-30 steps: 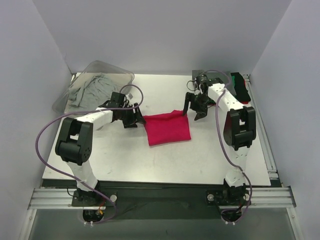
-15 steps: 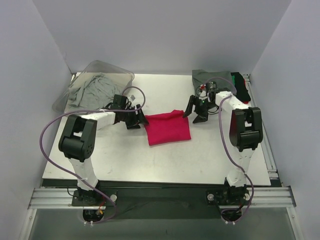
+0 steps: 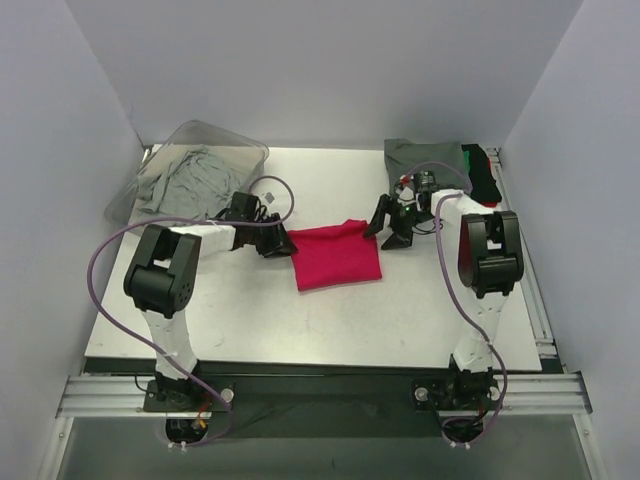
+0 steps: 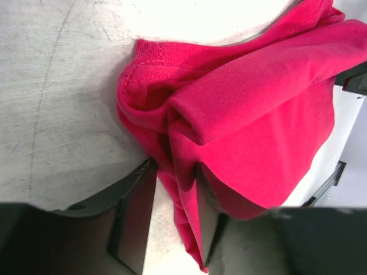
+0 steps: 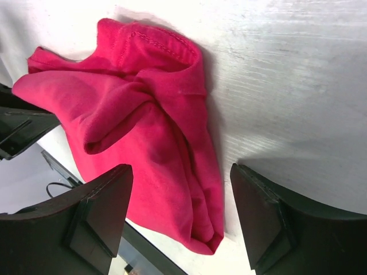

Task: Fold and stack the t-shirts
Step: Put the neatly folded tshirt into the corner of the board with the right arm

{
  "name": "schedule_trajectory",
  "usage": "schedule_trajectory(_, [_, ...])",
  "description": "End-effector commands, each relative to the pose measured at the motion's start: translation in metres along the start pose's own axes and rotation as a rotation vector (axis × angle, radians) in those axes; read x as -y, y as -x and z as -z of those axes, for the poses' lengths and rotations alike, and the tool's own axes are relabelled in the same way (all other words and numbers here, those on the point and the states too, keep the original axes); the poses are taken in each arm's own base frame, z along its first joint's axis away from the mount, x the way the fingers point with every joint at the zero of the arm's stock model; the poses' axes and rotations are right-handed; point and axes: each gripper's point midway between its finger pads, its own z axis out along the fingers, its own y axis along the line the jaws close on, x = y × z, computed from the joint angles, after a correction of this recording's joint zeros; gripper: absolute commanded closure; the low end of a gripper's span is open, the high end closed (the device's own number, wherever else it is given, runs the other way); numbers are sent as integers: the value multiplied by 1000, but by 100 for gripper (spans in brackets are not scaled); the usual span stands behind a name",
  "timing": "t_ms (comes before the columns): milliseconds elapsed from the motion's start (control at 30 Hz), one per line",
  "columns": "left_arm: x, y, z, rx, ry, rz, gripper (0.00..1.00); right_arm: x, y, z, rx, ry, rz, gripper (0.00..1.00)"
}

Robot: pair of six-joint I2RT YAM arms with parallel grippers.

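Magenta-red cloth fills both wrist views: the magenta-red t-shirt [image 3: 337, 258] lies folded into a rough rectangle on the pale worktop [image 3: 300, 325]. It sits to the right of the clear bin [image 3: 222, 133] and nearer the arm bases than the bin is.

The left gripper [image 4: 174, 167] sits low at the shirt's corner on the bin's side. Its jaws are partly closed and straddle a bunched fold of the cloth. One finger [image 4: 209, 209] touches the fabric, while a strip of bare worktop shows between the other finger and the fold, so nothing is pinched.

The right gripper [image 5: 180, 172] is at the shirt's far corner on the side away from the bin. Its jaws are spread wide and released. The rumpled hem lies between its fingers [image 5: 103, 212], closer to that one and clear of the other.

A crumpled light grey t-shirt [image 3: 185, 178] lies inside the bin. Well to the right of the bin, along the worktop's far edge, a dark grey t-shirt [image 3: 425, 155] lies flat. Just beyond it is a pile [image 3: 482, 172] of black, red and green cloth.
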Motion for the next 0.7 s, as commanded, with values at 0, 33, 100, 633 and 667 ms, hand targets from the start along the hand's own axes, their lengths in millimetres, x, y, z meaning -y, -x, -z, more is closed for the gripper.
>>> schedule_trajectory(0, [-19, -20, -10, -44, 44, 11, 58, 11, -13, -17, -37, -13, -6, 29])
schedule_trajectory(33, [-19, -21, -9, -46, 47, 13, 63, 11, -17, -20, -49, -15, -3, 29])
schedule_trajectory(100, [-22, -25, -10, -53, 50, 17, 69, 9, -21, -25, -56, -22, 7, 28])
schedule_trajectory(633, [-22, -31, -11, -56, 35, 18, 83, -9, -46, -58, -109, -54, 61, 50])
schedule_trajectory(667, [-19, -31, -11, -53, 28, 11, 83, -11, -47, -59, -110, -56, 67, 57])
